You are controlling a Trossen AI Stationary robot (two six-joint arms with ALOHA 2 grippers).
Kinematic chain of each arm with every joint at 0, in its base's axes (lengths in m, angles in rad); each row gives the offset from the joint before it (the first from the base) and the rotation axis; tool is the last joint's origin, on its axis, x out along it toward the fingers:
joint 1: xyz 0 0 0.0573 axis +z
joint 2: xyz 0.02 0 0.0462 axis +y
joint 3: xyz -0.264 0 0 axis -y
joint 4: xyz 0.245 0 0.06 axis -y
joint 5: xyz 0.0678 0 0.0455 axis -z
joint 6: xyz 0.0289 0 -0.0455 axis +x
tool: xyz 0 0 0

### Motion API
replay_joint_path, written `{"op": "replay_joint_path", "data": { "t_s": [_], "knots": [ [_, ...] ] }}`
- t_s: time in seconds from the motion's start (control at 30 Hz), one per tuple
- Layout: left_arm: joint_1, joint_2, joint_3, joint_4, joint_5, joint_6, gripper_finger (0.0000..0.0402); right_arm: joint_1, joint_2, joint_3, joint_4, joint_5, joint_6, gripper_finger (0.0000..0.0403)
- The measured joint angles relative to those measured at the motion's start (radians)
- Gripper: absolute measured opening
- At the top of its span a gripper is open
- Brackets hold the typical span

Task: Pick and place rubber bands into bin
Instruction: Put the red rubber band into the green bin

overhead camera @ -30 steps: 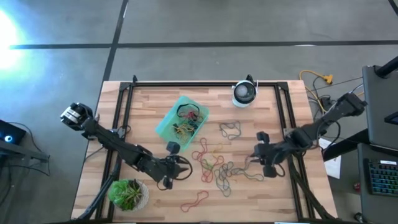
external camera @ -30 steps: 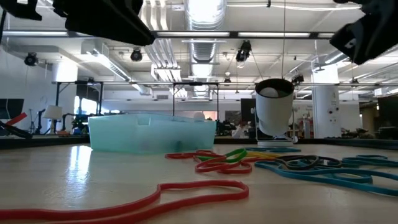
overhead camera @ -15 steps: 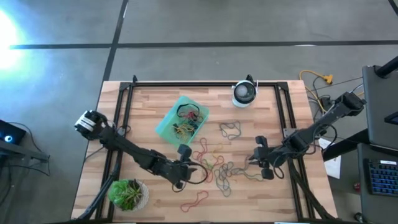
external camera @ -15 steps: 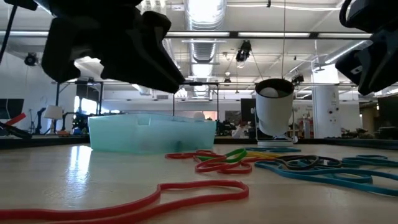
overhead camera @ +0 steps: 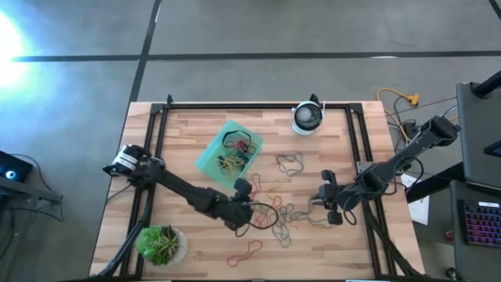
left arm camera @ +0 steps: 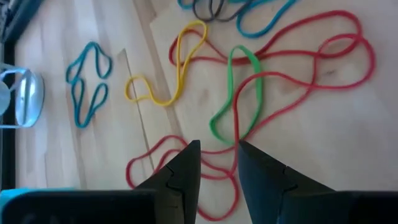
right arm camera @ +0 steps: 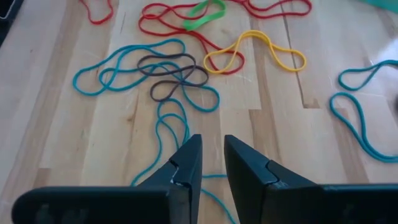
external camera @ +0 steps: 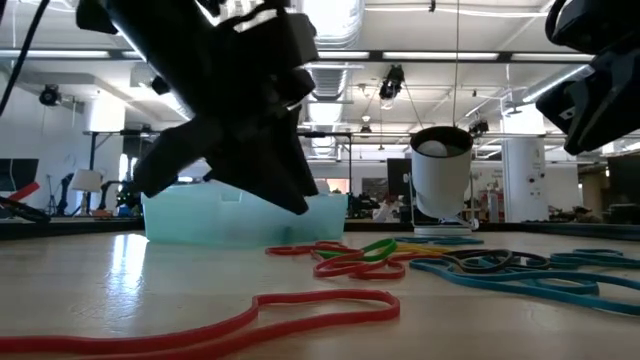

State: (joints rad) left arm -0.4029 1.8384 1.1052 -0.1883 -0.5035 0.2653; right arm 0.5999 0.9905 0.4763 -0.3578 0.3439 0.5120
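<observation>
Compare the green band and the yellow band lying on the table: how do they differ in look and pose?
The green band is a narrow, flat-looking loop; the yellow band is rounder and pinched into two lobes. The green band crosses red bands; the yellow band lies mostly on bare wood, meeting red only at one end. Both lie loose and flat on the table, outside the bin.

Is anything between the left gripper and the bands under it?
Nothing visible. The left gripper hangs with open jaws over the red band and green band, bare table around them.
</observation>
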Motion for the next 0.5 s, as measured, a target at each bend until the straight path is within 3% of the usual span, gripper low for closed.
{"op": "replay_joint_path", "data": {
  "t_s": [0.5],
  "knots": [
    [0.072,0.054,0.025,-0.043,0.13,-0.076,0.0089,0.0,0.0,-0.001,0.002,0.0,0.0,0.0063]
  ]
}}
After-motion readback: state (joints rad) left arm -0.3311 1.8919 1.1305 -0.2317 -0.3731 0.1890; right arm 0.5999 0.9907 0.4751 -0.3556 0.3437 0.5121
